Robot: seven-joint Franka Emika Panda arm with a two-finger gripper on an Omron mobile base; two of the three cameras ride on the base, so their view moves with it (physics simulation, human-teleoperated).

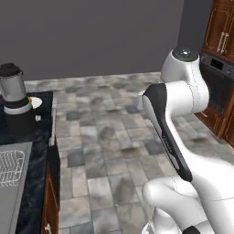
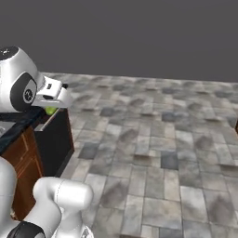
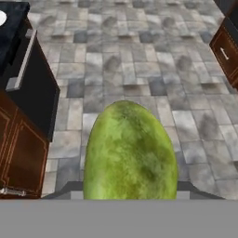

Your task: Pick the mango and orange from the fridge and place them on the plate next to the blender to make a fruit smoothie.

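Note:
The green mango looms large in the hand view, and my gripper is shut on it. From the right base view, the mango peeks out under the gripper, above the end of the dark counter. The blender stands on the counter at far left. Just behind it lies the white plate, with the orange resting on it beside the jug. The fridge is out of view.
The dark counter runs down the left, with a sink and dish rack set into it. Wooden cabinets and an oven stand at the right. Open tiled floor lies between. The counter's end panel is near the hand.

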